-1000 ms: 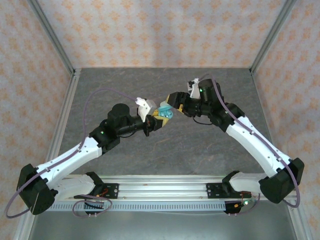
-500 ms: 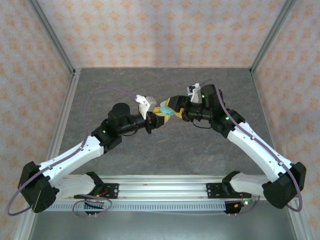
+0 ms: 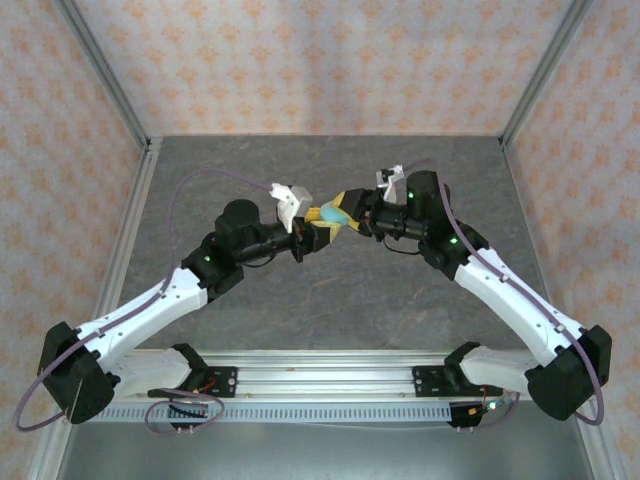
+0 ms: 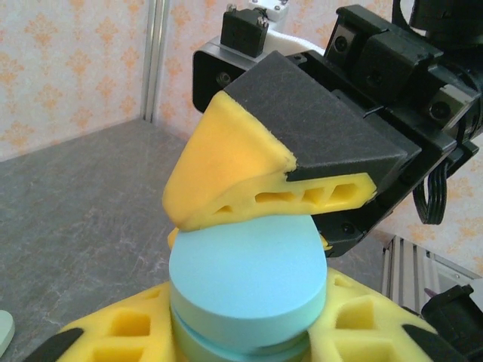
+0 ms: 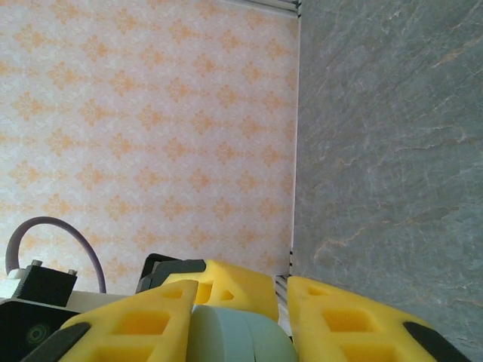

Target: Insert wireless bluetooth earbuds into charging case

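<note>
A pale blue oval charging case [image 3: 332, 214] hangs above the middle of the table, its lid down and its seam showing. My left gripper [image 3: 316, 232] is opening around the case [image 4: 249, 264], one yellow finger on each side. My right gripper [image 3: 346, 206] reaches in from the opposite side. One of its fingers [image 4: 226, 173] lies flat on the lid. In the right wrist view the case [image 5: 234, 335] sits between both fingers of my right gripper [image 5: 241, 320], and a left finger [image 5: 234, 283] shows behind it. The earbuds are out of view.
The grey stone-patterned table [image 3: 400, 290] lies below, walled by patterned panels and metal posts. A pale mint rounded edge [image 4: 4, 328] rests on the table at the lower left of the left wrist view; I cannot tell what it is.
The right gripper has closed on the blue case. The left gripper has risen slightly toward it with the case, so the two now meet at mid-table.
</note>
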